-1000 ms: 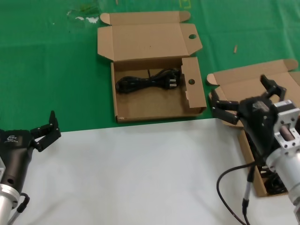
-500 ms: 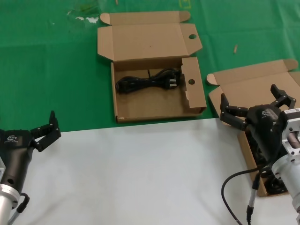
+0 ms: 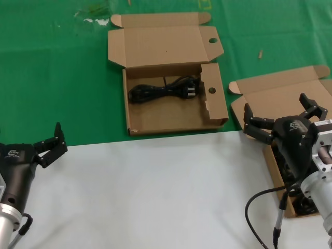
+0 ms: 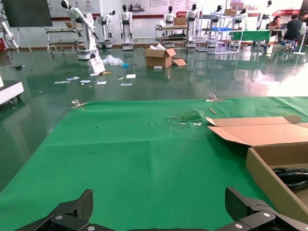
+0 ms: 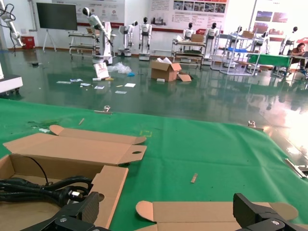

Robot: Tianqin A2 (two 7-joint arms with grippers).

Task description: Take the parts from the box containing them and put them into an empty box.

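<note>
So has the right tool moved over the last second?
Yes. The right tool, open, has shifted to the robot's right, farther from the box with hole-punched flaps and more over the plain-flapped box; nearly all before the last half second.

Two open cardboard boxes, black cords inside

Holed-flap box [image 3: 171, 106] holds one bundled cord [image 3: 163, 91]; to its right, plain box [image 3: 282, 93] holds cords [image 3: 303, 205].

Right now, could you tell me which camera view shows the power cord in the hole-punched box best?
The head view: the power cord lies fully visible from above in the hole-punched box, plug included. The right wrist view shows part of it side-on, low in the picture, behind a flap. The left wrist view catches only a sliver over the box wall.
</note>
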